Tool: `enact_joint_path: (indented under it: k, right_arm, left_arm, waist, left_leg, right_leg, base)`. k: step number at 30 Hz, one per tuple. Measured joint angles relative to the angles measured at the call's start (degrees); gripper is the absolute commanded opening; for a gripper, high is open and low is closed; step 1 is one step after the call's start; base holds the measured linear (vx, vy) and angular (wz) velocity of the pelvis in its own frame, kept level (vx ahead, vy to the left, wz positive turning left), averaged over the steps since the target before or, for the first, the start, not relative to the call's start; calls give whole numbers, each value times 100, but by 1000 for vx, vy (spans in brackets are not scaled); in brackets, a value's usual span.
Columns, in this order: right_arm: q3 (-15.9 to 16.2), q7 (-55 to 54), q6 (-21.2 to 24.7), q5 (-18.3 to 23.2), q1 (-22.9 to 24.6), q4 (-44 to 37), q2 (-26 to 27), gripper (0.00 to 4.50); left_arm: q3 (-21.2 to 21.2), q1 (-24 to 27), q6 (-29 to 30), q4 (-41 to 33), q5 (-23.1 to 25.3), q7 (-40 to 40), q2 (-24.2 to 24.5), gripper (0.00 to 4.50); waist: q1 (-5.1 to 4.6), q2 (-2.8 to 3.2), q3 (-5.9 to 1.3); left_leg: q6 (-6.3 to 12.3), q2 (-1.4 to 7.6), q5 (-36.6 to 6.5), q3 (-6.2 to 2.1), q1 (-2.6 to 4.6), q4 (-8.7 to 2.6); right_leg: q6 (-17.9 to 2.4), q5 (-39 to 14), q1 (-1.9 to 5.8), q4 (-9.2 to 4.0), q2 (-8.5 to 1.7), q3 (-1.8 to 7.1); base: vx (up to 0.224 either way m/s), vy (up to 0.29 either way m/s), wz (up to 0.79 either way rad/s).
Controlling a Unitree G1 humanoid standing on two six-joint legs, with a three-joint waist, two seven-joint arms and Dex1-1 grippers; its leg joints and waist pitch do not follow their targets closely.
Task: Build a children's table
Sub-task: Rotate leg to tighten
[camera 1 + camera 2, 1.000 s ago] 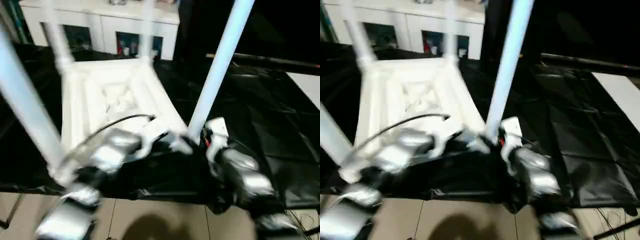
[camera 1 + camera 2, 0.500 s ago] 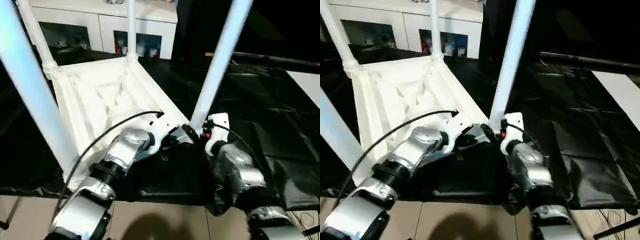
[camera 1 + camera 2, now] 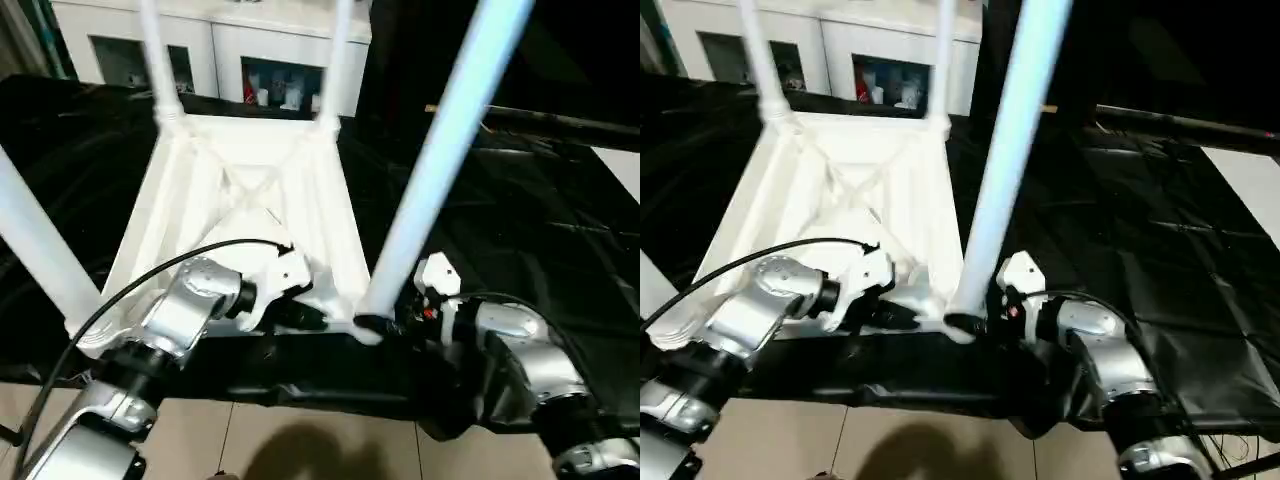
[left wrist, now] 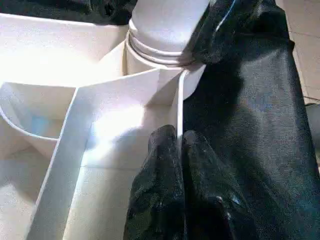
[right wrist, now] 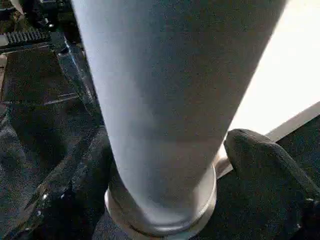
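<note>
The left gripper (image 4: 179, 142) is pinched onto the near rim of the children's table (image 3: 250, 190), its two black fingers pressed either side of the thin white edge wall, just beside the near-right corner socket (image 4: 165, 55). The right gripper (image 5: 165, 165) is clamped around the base of the near-right leg (image 3: 440, 170), one black finger (image 5: 265, 160) on each side of the tube, right above the collar where it enters that socket. No writing can be read on either part. The table lies upside down on the black-draped work table (image 3: 540, 210), ribbed underside up, its long axis running away from the grippers. Its legs point upward, the gripped one leaning slightly. Beyond the far legs stands a white cabinet (image 3: 250, 50).
</note>
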Motion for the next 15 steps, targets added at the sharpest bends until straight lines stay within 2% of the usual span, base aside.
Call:
enact_joint_path:
  k: [6,13,15]
  right_arm:
    - [2,103,13,3,-1,15,61,334]
    - [10,223,110,83,-1,17,92,264]
    - [10,232,118,107,-1,30,92,263]
  left_arm:
    - [41,53,51,-96,-15,-1,78,0]
    - [53,96,125,-224,-39,-37,105,0]
    - [53,100,129,-232,-39,-37,104,0]
  waist:
    - [-7,-22,11]
    - [-12,-48,13]
    - [-11,-50,14]
  left_leg:
    - [-2,5,0,10,8,-13]
    - [-1,4,0,11,7,-7]
    - [-1,5,0,13,8,-7]
  right_leg:
    - [3,-1,-2,8,3,-5]
    - [2,-1,-2,7,2,-1]
    - [2,-1,-2,8,2,-1]
  base:
    - [0,0,0]
    - [0,0,0]
    - [0,0,0]
